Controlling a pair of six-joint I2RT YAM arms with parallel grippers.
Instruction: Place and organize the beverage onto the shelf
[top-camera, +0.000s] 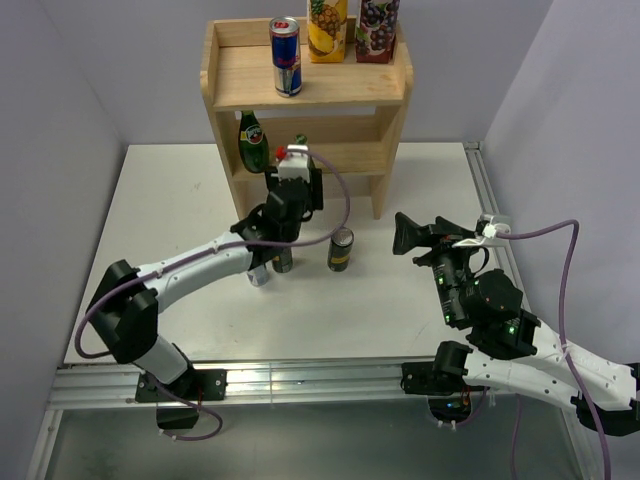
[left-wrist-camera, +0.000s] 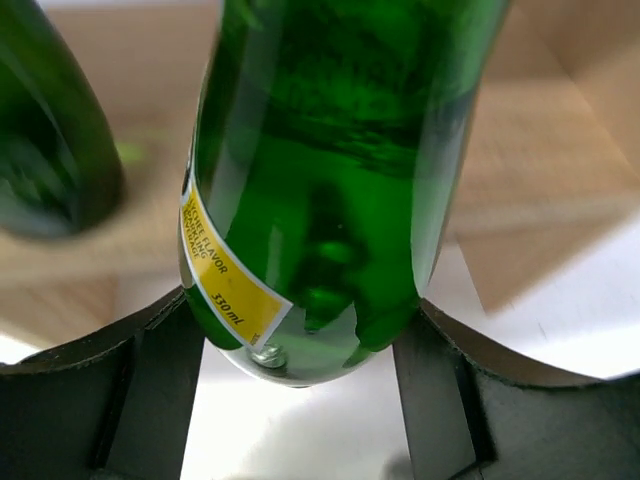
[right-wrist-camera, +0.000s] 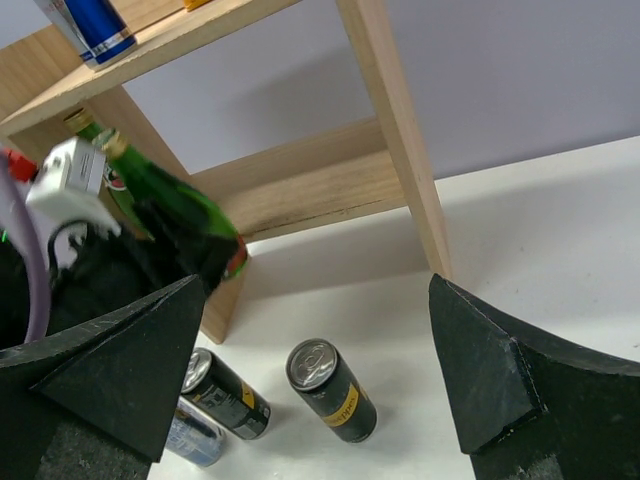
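Note:
The light wooden shelf (top-camera: 345, 88) stands at the back of the table. Its top board holds a Red Bull can (top-camera: 286, 56) and two juice cartons (top-camera: 328, 28). A green bottle (top-camera: 251, 141) stands on the lower tier. My left gripper (top-camera: 296, 196) is shut on a second green bottle (left-wrist-camera: 320, 180) with a yellow label and holds it tilted, well above the table, at the front of the lower tier (left-wrist-camera: 545, 150). This bottle also shows in the right wrist view (right-wrist-camera: 175, 210). My right gripper (top-camera: 401, 235) is open and empty above the table on the right.
Two black cans (top-camera: 341, 250) (top-camera: 282, 260) and a blue-silver can (top-camera: 258, 273) stand on the table under the left arm. They also show in the right wrist view (right-wrist-camera: 330, 390). The shelf's right post (right-wrist-camera: 390, 130) is close ahead of the right gripper (right-wrist-camera: 318, 285).

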